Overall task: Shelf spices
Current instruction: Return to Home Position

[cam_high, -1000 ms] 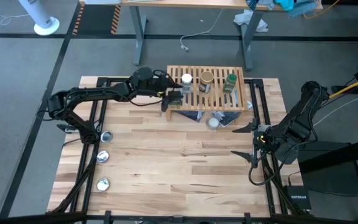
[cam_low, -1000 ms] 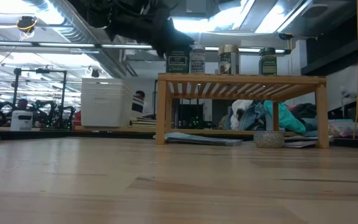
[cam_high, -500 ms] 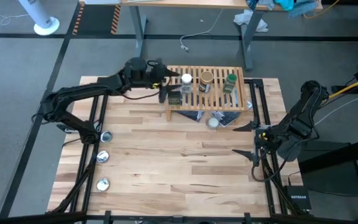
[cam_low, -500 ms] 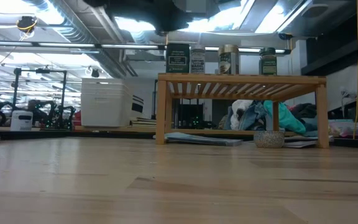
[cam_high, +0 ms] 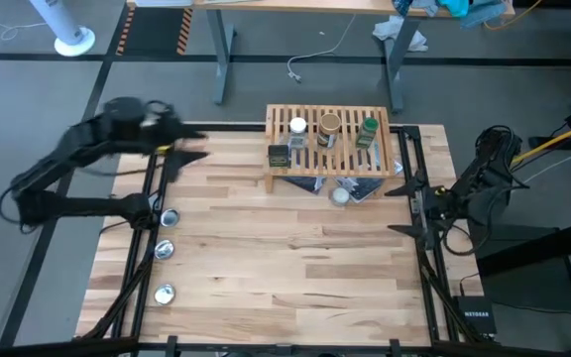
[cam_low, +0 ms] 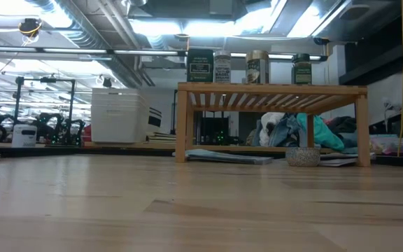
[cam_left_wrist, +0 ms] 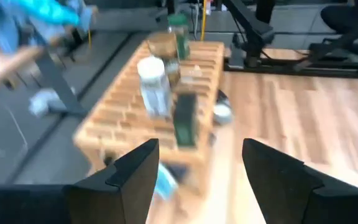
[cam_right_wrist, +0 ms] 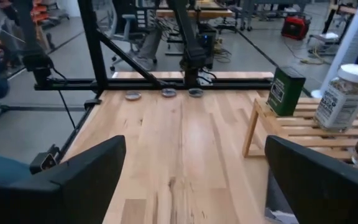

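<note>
**All four spices up on the shelf, both claws empty**

In the high view, the low rack of light wooden slats point(cam_high: 307, 169) sits at upper centre of the butcher-block tabletop point(cam_high: 285, 268), its long axis running left to right. Four containers stand upright on it. The dark squarish tin point(cam_high: 279, 156) is at the left end, nearer the front rail. The clear white-capped jar point(cam_high: 297, 127), the squat tan-brown round jar point(cam_high: 329, 124) and the green-lidded jar point(cam_high: 368, 127) line up to its right. The low view confirms all four are on top of the rack.

The left gripper point(cam_high: 194, 146) hangs at the table's upper-left edge with its fingers partly open and nothing between them. The rack lies to its right, well apart, with the tin end closest. Its wrist view looks along the rack's length, with the tin and the white-capped jar in front.

The right gripper point(cam_high: 399, 208) sits at the right edge, near the rack's lower-right corner. Its fingers are spread and also empty. It is the nearer claw to the rack, on the green-lidded jar's side.

Three flat silver round pieces point(cam_high: 164, 249) lie along the left edge.

Shelving looks finished. What remains is parking the arms, and each has clear room on the side away from the rack.
</note>
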